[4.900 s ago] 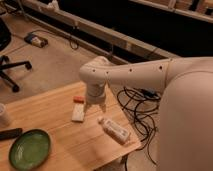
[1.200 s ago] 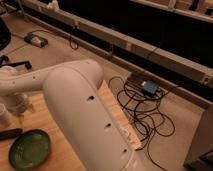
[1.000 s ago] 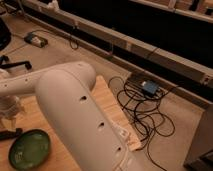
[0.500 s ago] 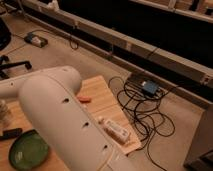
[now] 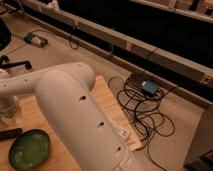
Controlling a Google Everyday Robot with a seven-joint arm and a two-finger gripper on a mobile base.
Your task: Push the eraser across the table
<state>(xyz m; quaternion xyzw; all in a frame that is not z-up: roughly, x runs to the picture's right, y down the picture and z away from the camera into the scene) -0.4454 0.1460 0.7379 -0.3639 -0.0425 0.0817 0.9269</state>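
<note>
Eraser: not in sight. No small off-white block to be found on any bare part of table (image 5: pixel 107 98). Most likely hidden behind arm (image 5: pixel 75 117), a broad white shell covering the middle of the tabletop. Exact place, and any contact with anything, not to be told.

Gripper (image 5: pixel 10 114): at far left edge of camera view, hanging from the arm's end low over the left part of table, just above a dark flat object (image 5: pixel 9 133). Fingers partly open and closing; nothing seen pinched between them.

Bearing, eraser from gripper: judged to lie rightward in camera view, somewhere under the arm's span, none being found on the left strip of wood. Long axis of eraser: unknown. Single arm, so no choice of nearer hand.

Other items on table:
- green plate (image 5: pixel 29 149), near front left corner, just beside the dark flat object, near gripper.
- white bottle (image 5: pixel 124 134), part only, peeping out beside the arm near the right edge.

Off table: tangle of black cables (image 5: pixel 145 107) with a small blue box (image 5: pixel 149 88) on the floor, well apart from gripper.

Step in hand, as a judgement: closing fingers suited to a sideways shove, not a pick-up. Contact with eraser unconfirmed.

Needed next: fingertips set low against one side of eraser, then a steady sweep along the boards.

Hazards: flat block slipping under or past the tip; plate or bottle nudged along the way.
</note>
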